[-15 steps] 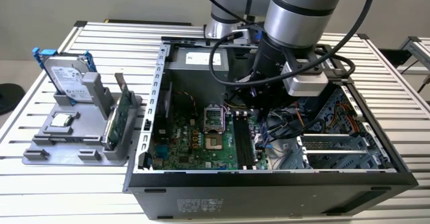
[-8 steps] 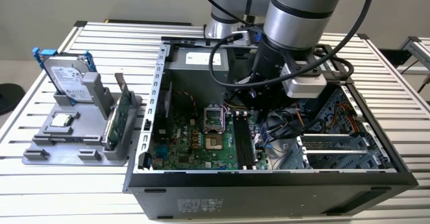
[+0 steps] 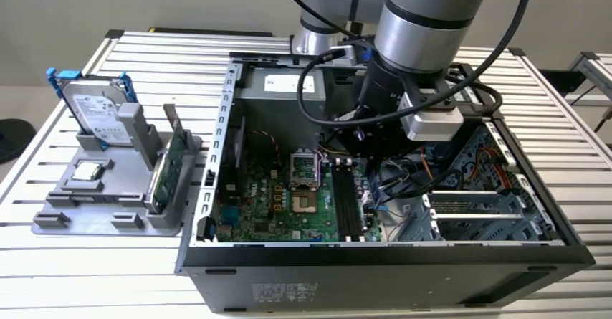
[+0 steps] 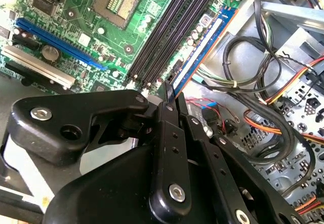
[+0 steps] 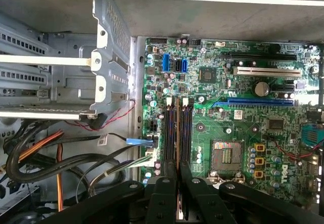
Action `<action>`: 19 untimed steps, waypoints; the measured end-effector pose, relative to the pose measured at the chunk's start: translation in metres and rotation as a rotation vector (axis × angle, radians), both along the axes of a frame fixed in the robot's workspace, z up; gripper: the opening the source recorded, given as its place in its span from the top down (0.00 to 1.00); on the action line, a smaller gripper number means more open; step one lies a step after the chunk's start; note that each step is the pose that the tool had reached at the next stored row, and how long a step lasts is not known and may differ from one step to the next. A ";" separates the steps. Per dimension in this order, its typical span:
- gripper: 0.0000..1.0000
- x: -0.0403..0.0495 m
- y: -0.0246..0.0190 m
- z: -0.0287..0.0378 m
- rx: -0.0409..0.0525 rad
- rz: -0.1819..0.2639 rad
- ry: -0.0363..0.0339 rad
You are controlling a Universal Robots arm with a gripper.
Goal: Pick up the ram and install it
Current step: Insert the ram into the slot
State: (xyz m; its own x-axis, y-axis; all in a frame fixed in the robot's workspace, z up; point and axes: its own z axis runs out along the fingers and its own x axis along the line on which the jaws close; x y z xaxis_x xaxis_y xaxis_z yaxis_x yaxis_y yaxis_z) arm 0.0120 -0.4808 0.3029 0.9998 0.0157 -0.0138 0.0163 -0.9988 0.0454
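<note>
Black linkage arms of the tool [image 5: 176, 171] fill the foreground in both wrist views, its fingers drawn close together on the ram [image 5: 177, 133], which stands on edge between them. In the first wrist view the ram runs along the memory slots [image 5: 185, 133] of the green motherboard [image 5: 243, 133], parallel to them but not lined up with any one slot, its far end near the pale slot latches [image 5: 168, 101]. In the second wrist view its blue-edged board [image 4: 202, 49] lies alongside the dark slots [image 4: 167, 29]. It is not yet seated.

In the exterior view the arm reaches down into the open computer case [image 3: 383, 258], which sits on the slatted surface [image 3: 574, 118]; a grey fixture [image 3: 105, 190] holding a hard drive [image 3: 96, 107] stands well apart on the exterior view's left.

To do this step well, I judge, the stick should stay parallel to the slot and upright, pressed straight down with even force along its length, clear of the cables [image 5: 61, 158] beside the slots.
</note>
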 end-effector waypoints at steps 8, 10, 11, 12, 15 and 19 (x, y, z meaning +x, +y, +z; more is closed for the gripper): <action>1.00 0.0000 0.0002 -0.0023 0.0001 0.000 0.0000; 1.00 -0.0001 0.0004 -0.0033 -0.0001 0.000 0.0000; 1.00 0.0000 0.0005 -0.0038 -0.0002 0.000 0.0000; 1.00 0.0000 0.0006 -0.0043 -0.0003 0.000 0.0000; 1.00 0.0000 0.0008 -0.0058 -0.0011 0.000 0.0000; 1.00 0.0000 0.0008 -0.0070 -0.0014 -0.001 0.0000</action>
State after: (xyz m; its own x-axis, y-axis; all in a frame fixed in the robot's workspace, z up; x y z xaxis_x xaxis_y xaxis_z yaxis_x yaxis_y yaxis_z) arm 0.0120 -0.4800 0.2959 0.9998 0.0149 -0.0138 0.0156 -0.9988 0.0468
